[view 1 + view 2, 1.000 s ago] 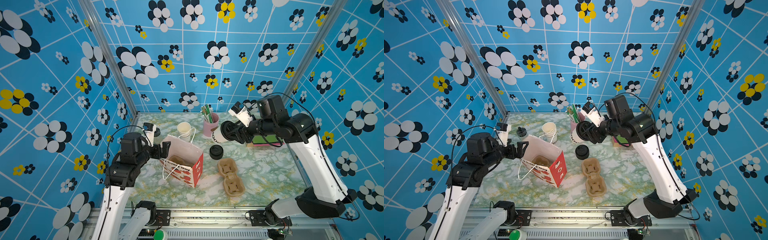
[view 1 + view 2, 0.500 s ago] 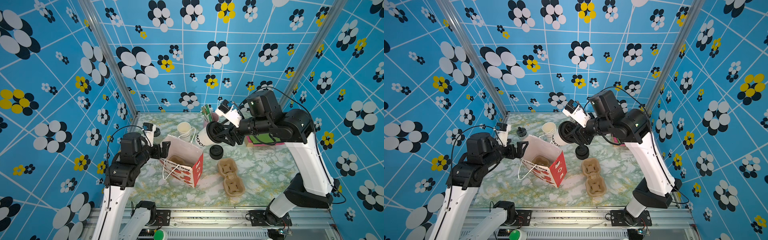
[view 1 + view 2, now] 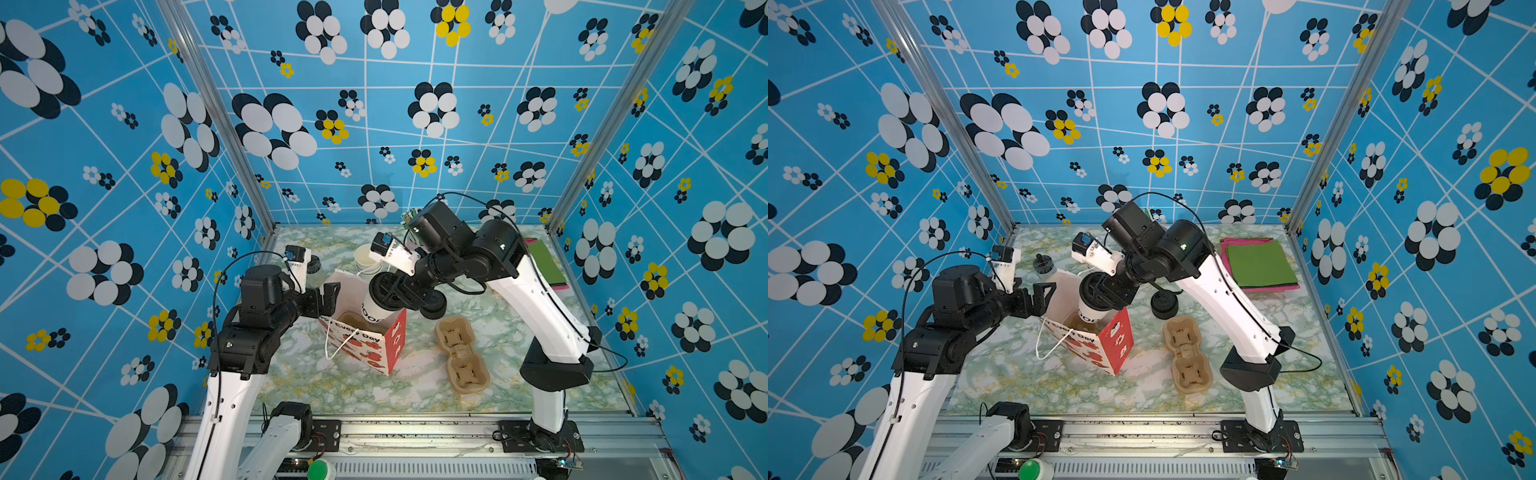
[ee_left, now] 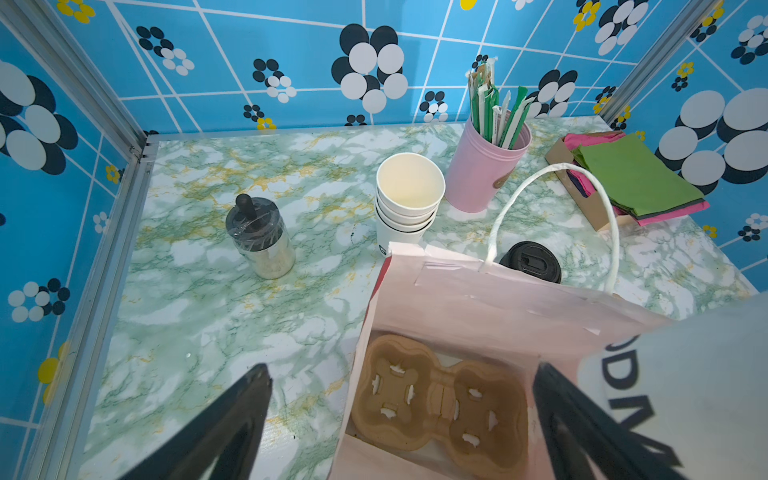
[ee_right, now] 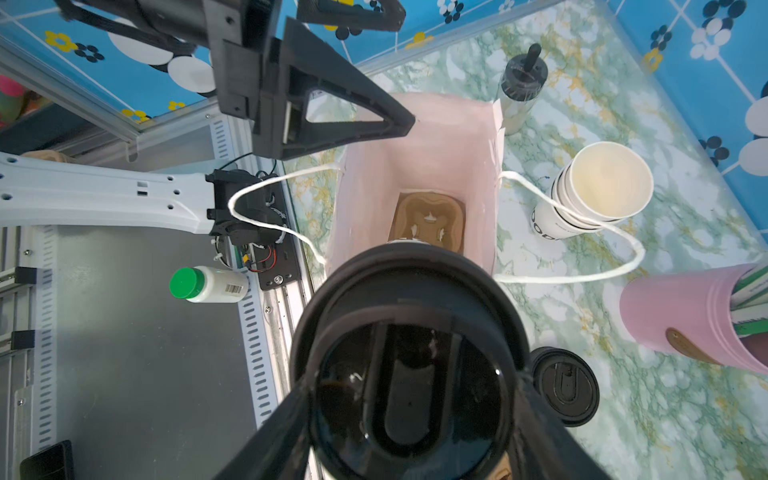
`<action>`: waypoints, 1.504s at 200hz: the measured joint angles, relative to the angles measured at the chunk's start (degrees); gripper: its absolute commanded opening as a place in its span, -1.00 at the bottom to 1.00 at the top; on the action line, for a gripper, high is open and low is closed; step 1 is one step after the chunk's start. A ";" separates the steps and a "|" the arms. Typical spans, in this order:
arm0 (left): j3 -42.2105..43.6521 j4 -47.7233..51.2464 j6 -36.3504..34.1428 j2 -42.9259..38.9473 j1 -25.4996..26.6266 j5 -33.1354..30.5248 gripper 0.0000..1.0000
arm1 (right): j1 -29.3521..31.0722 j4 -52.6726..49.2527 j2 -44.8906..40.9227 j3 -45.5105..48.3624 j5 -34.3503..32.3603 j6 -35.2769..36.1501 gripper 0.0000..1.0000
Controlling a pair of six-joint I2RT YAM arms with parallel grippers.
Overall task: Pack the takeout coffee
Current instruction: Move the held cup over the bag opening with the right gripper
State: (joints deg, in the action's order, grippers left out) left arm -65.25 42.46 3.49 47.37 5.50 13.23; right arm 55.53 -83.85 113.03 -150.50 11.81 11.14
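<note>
right gripper [image 3: 392,291] clamped takeout coffee [image 3: 374,311] at its top, tilted above bag [image 3: 395,347] mouth, mid-frame in a top view | left gripper [image 3: 328,296] gaped, straddling bag wall | cup best levelled, then lowered straight into carrier [image 4: 440,399] socket

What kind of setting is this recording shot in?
Probably a mock takeout coffee counter inside a robot test cell: a stack of paper cups, wrapped straws in a pink tumbler, and a paper bag stand on a marble-look tabletop, walled by flower-print panels.
</note>
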 measured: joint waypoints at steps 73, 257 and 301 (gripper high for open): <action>1.11 -0.02 0.02 -0.26 -0.28 0.02 0.98 | 1.62 0.04 5.49 -0.92 -3.87 -2.97 0.18; 2.27 -0.44 0.42 -0.57 -0.74 0.44 0.99 | 3.23 -1.57 16.04 -0.70 -5.35 -5.88 0.20; 2.56 -0.66 0.42 -0.63 -0.94 0.48 0.99 | 3.23 -2.62 16.57 1.01 -5.31 -5.88 0.20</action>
State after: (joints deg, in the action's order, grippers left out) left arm -62.70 41.80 3.90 46.74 4.56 13.72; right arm 58.76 -86.48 129.60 -149.49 6.50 5.26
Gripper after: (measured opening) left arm 0.993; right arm 0.659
